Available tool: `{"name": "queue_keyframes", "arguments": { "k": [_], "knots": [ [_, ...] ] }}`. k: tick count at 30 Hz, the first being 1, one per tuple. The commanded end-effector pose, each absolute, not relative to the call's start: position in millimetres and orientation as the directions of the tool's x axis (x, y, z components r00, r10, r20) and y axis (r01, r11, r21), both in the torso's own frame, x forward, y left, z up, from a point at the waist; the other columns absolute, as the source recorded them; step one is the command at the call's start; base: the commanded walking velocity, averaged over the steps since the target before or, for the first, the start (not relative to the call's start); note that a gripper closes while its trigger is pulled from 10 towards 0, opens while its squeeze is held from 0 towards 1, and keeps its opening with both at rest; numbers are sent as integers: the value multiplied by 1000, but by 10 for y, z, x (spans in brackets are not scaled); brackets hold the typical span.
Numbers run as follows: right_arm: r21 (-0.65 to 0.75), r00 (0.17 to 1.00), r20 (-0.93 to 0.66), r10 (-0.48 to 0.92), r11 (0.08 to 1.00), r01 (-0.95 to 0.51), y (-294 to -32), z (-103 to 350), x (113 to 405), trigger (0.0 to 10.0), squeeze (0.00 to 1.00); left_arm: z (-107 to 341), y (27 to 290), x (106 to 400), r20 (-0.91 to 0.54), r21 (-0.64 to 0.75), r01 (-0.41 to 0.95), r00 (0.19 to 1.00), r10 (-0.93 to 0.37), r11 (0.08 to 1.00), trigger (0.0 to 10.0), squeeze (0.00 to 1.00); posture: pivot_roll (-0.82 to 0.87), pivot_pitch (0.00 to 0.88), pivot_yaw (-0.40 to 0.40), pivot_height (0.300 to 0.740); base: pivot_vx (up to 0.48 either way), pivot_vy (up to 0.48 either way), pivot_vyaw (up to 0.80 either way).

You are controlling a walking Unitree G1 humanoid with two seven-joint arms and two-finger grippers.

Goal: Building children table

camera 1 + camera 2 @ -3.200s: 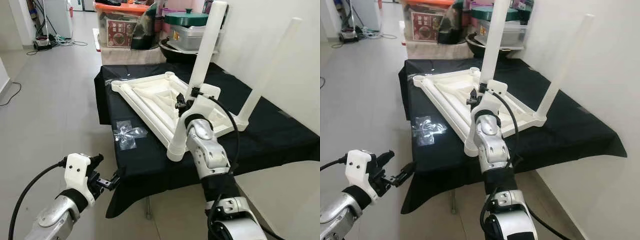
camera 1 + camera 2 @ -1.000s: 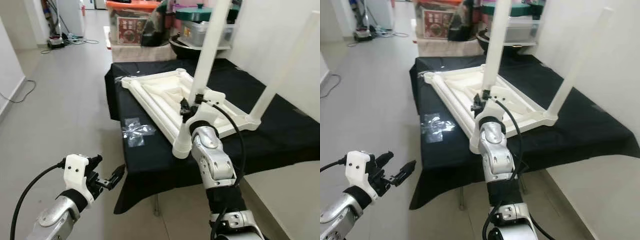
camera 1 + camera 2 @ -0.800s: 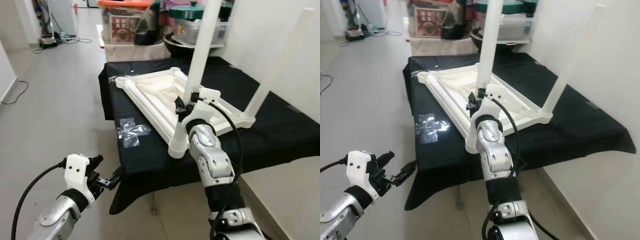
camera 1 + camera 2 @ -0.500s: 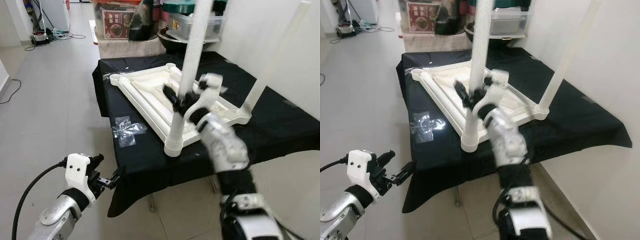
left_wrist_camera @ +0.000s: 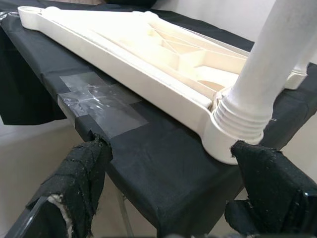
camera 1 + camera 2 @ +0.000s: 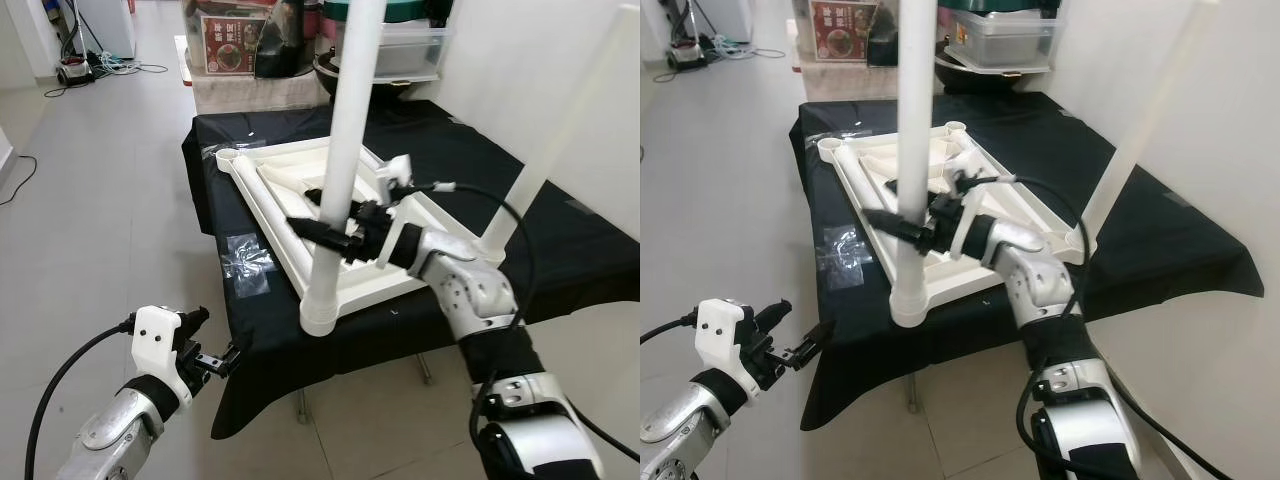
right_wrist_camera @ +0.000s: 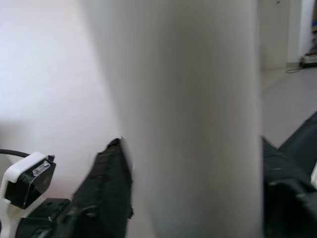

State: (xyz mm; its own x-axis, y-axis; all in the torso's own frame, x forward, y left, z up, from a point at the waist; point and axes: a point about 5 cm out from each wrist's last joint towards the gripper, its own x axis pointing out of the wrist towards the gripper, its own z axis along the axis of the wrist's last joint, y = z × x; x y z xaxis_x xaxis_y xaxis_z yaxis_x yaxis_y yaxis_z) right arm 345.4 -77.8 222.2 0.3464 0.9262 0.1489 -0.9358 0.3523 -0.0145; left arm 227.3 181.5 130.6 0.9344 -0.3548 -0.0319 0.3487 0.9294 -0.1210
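White children's table top [image 6: 290, 195] lies upside down on the black-draped desk [image 6: 560, 265]. Near leg [image 6: 340, 160] stands upright in the near corner socket [image 6: 320, 318]; a second leg [image 6: 560, 140] stands at the right corner, close to the wall. The far-left socket [image 6: 228, 156] has no leg.

Right gripper [image 6: 335, 232] is clenched around the near leg low on its shaft, fingers on either side in the right wrist view. Left gripper [image 6: 222, 361] hangs released, holding nothing, below the desk's near edge, its fingers spread in the left wrist view.

Risks, judged:
- Thread rings show above the socket collar [image 5: 242, 119], so the leg may not be fully seated; turning it tilted could cross-thread it.
- The near socket sits close to the desk's near edge; a sideways push on the leg could slide the top off.
- Clear plastic wrap [image 6: 248, 262] lies left of the top.
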Motion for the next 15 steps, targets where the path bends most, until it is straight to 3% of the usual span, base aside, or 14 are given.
{"name": "queue_keyframes", "arguments": {
  "k": [1, 2, 3, 4, 6, 7, 8, 9, 10, 12, 15],
  "knots": [
    [-34, 332, 114, 936, 338, -941, -661, 2133, 3461, 1725, 0, 1286, 1800, 2253, -28, -135, 347, 935, -353, 928, 10000, 0, 149, 0, -111, 740, 0, 0, 0],
    [-52, 431, 102, 896, 438, -898, -686, 2107, 3542, 0, 0, 1288, 1801, 2246, -28, -135, 347, 935, -354, 928, 10000, 0, 144, 0, -109, 740, 0, 0, 0],
    [-52, 431, 102, 896, 438, -898, -686, 2107, 3542, 0, 0, 1288, 1801, 2246, -28, -135, 347, 935, -354, 928, 10000, 0, 144, 0, -109, 740, 0, 0, 0],
    [-65, 490, 96, 866, 497, -865, -717, 2091, 3596, 0, 0, 1289, 1801, 2242, -28, -135, 348, 935, -354, 928, 10000, 0, 144, 0, -109, 740, 0, 0, 0],
    [0, 858, 3, 513, 858, -513, -980, 1991, 3862, 0, 0, 1293, 1800, 2232, -27, -136, 348, 934, -355, 927, 10000, 0, 138, 0, -108, 740, 0, 0, 0],
    [0, 858, 3, 513, 858, -513, -980, 1991, 3862, 0, 0, 1293, 1800, 2232, -27, -136, 348, 934, -355, 927, 10000, 0, 138, 0, -108, 740, 0, 0, 0],
    [22, 951, -47, 305, 952, -304, -1152, 1934, 3925, 0, 0, 1293, 1800, 2228, -26, -137, 349, 934, -355, 927, 10000, 0, 136, 0, -107, 740, 0, 0, 0],
    [44, 989, -81, 120, 992, -117, -1319, 1875, 3933, 0, 0, 1294, 1800, 2226, -25, -137, 349, 934, -355, 927, 10000, 0, 134, 0, -106, 740, 0, 0, 0],
    [44, 989, -81, 120, 992, -117, -1319, 1875, 3933, 0, 0, 1294, 1800, 2226, -25, -137, 349, 934, -355, 927, 10000, 0, 134, 0, -106, 740, 0, 0, 0],
    [63, 992, -105, -68, 995, 75, -1430, 1725, 3749, 0, 0, 1295, 1801, 2221, -25, -138, 349, 934, -356, 927, 10000, 0, 132, 0, -101, 740, 0, 0, 0],
    [61, 990, -110, -90, 993, 97, -1312, 1653, 3554, 0, 0, 1297, 1803, 2218, -25, -137, 350, 934, -356, 927, 10000, 0, 132, 0, -102, 740, 0, 0, 0]
  ]
}}
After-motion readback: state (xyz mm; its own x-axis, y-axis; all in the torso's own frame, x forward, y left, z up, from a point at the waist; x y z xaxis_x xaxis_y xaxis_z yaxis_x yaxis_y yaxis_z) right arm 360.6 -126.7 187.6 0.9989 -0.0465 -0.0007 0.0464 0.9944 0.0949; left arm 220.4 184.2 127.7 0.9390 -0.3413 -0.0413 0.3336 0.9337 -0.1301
